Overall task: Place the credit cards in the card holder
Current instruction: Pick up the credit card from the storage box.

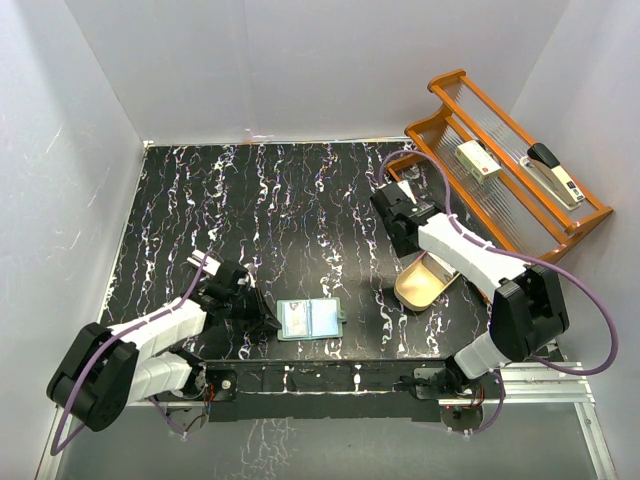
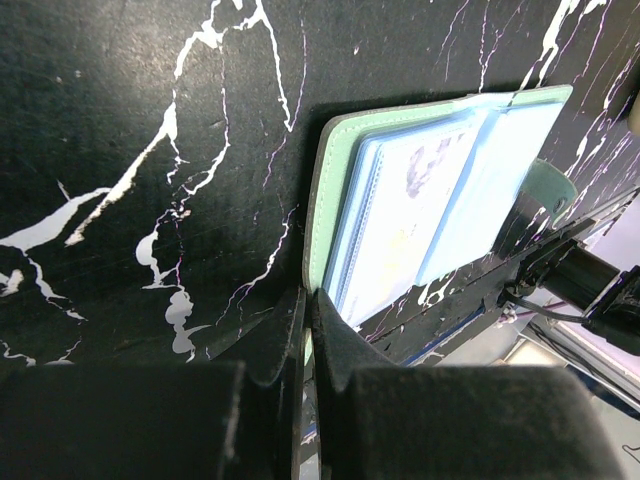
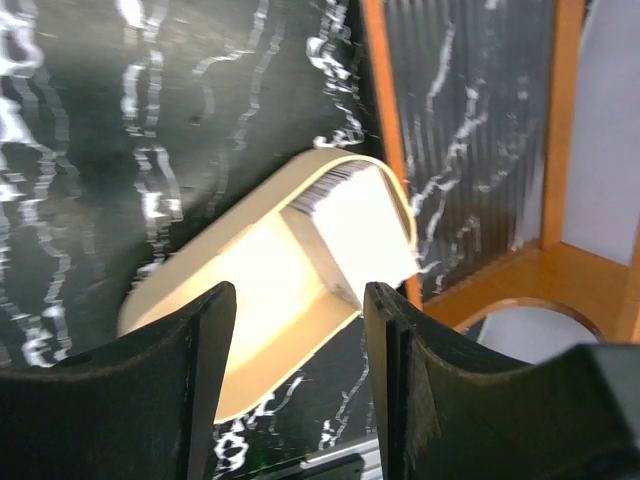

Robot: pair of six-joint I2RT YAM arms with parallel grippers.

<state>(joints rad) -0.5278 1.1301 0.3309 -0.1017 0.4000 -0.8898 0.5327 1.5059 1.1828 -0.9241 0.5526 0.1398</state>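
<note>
The card holder (image 1: 311, 320) is a sage-green wallet lying open near the table's front edge, with pale blue plastic sleeves. My left gripper (image 1: 264, 320) is at its left edge. Its jaws are pressed together with a thin strip of the green cover (image 2: 306, 352) between them. My right gripper (image 1: 400, 222) is open and empty above the tan oval tray (image 3: 240, 300). The tray holds a pale stack (image 3: 355, 232), washed out by glare, which looks like cards.
The tan tray (image 1: 424, 283) sits right of centre. An orange wooden rack (image 1: 510, 165) at the back right holds a stapler (image 1: 556, 175) and a small box (image 1: 477, 161). White walls enclose the black marbled table (image 1: 260, 220).
</note>
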